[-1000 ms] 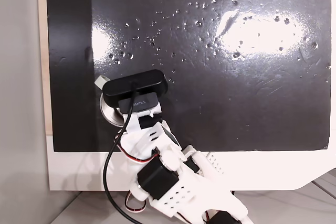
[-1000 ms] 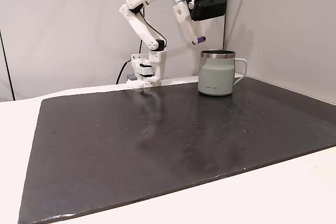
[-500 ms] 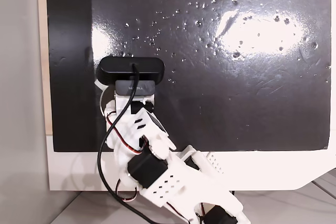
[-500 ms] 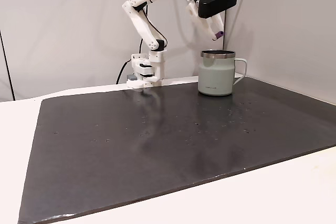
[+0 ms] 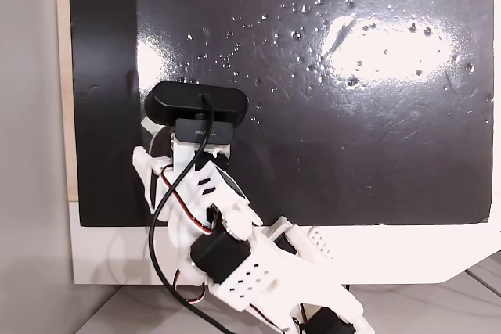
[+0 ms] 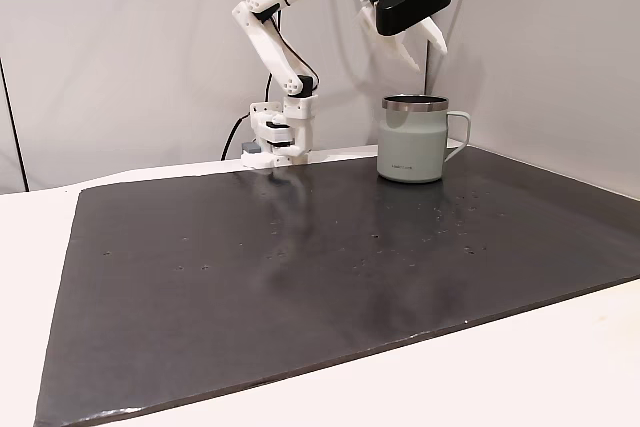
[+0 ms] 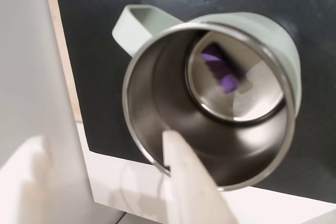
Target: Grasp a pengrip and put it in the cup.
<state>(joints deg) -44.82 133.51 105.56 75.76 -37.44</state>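
Pengrip in cup
Gripper (image 6: 423, 50) jaws apart, empty, right above the cup (image 7: 157, 98); pengrip (image 7: 223, 72) lies below it on the cup bottom.

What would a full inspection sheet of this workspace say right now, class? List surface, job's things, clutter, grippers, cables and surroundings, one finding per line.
Surface: a glossy black mat on a white table, with pale specks scattered on it.
Job's things: the cup stands upright at the mat's far edge; the wrist view shows the purple pengrip lying on its bottom.
Clutter: nothing seen.
Grippers: the gripper hangs open above the cup, holding nothing.
Cables: a black cable runs from the webcam down along the arm.
Surroundings: plain pale walls behind the table.
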